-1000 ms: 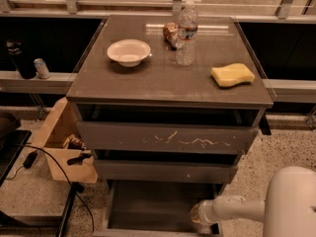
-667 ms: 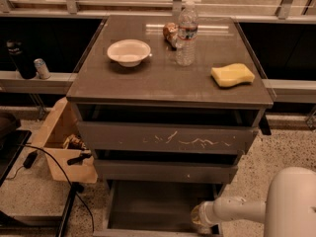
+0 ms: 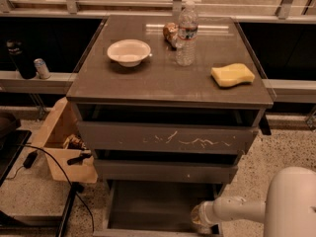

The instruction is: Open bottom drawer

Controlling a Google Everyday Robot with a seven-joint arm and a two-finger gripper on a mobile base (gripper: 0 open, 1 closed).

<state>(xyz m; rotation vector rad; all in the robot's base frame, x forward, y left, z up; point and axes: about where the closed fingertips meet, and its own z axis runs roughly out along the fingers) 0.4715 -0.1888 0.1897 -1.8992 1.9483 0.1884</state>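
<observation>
The bottom drawer is pulled well out from the base of the grey cabinet, and its grey inside shows. Its front lies at the bottom edge of the view, mostly cut off. Above it sit the middle front with a small white speck and the taller front with white scratches. My gripper is at the end of the white arm, low at the drawer's front right corner, by its right wall.
On the cabinet top stand a white bowl, a water bottle, a brown object and a yellow sponge. An open cardboard box and a black cable lie to the left.
</observation>
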